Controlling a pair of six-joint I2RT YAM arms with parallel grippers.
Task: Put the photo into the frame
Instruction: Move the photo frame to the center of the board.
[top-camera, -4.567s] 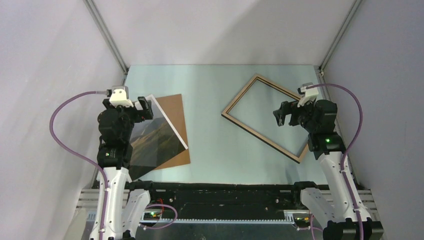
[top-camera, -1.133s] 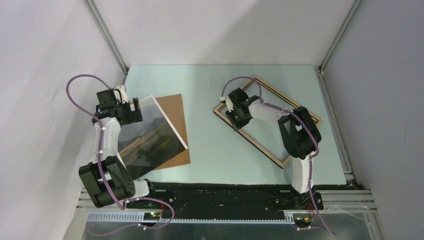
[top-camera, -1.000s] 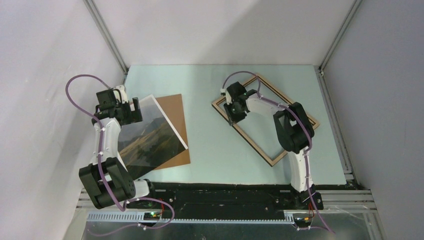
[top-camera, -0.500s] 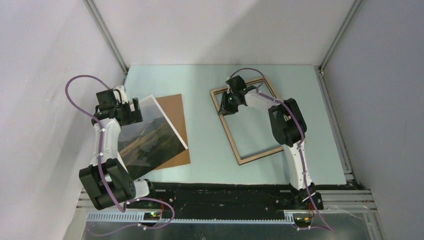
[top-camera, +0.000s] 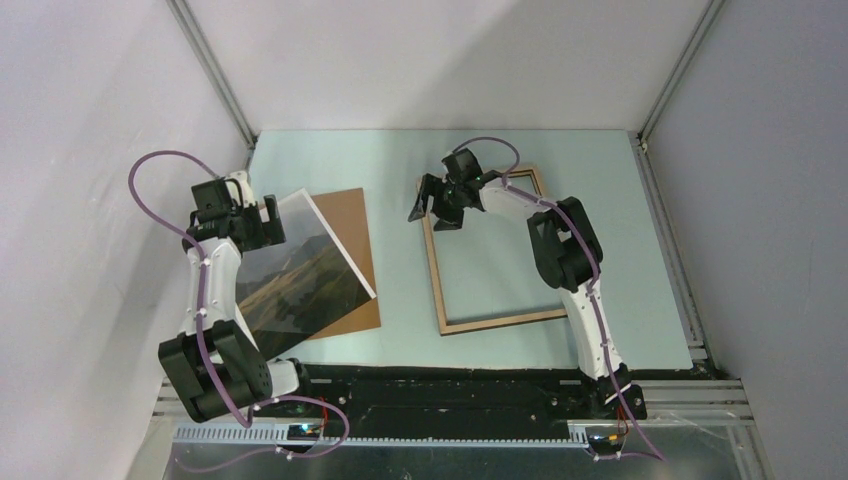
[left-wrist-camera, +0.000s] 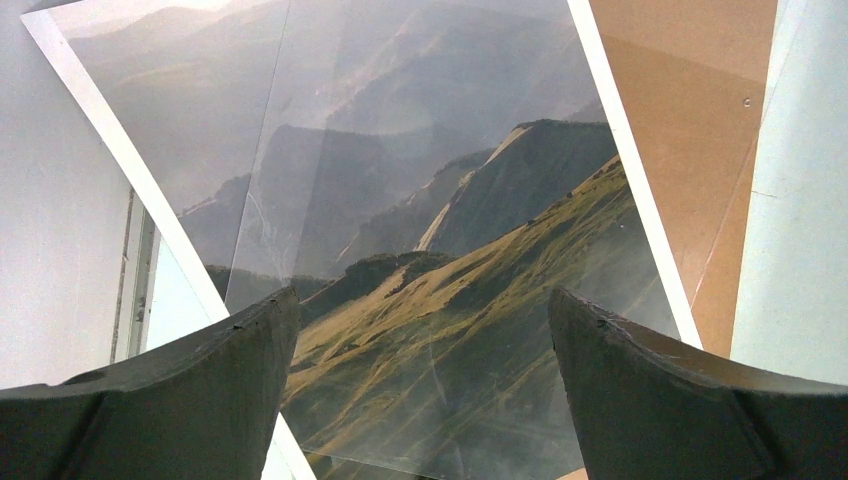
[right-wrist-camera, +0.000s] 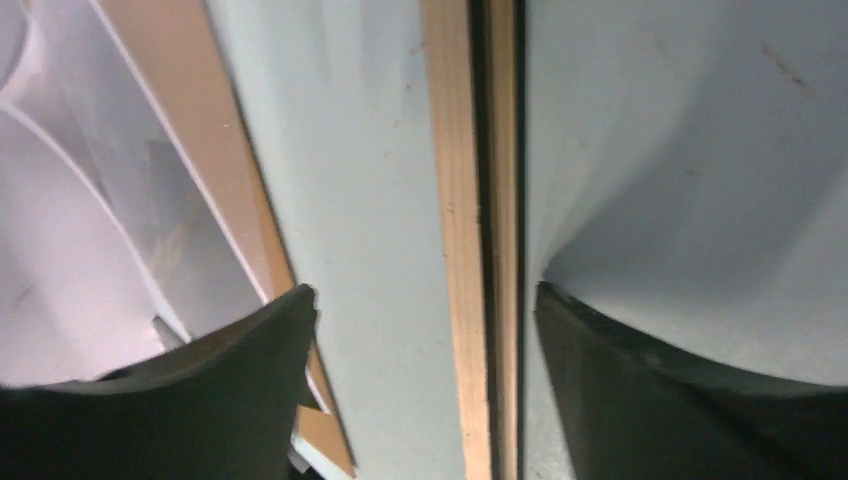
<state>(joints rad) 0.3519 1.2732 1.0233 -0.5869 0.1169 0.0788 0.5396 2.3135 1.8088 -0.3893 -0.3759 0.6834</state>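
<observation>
Left side: I'm seeing the left tool (top-camera: 266, 222) hovering over the far left part of the photo (top-camera: 305, 275), fingers (left-wrist-camera: 210, 370) spread wide, gripping nothing. In the left wrist view the print is sitting below and between both fingers.

The photo is lying print-up on the left of the surface (top-camera: 400, 300), skewed. Its right edge is overlapping the brown backing panel (top-camera: 352, 225), and its left edge is running out toward the left wall.

Bare surface is showing between the panel and the frame (top-camera: 497, 320).

Right of centre: the frame is lying flat, light-wood side up, only slightly rotated, with the surface showing through it. It's sitting apart from the photo, nothing inside.

The right tool (top-camera: 437, 205) is reaching over the frame's far left corner with its fingers standing apart. In the right wrist view the frame's left rail (right-wrist-camera: 455, 200) is running between the two fingers (right-wrist-camera: 270, 350), and neither is pressing on it. Not holding anything.
</observation>
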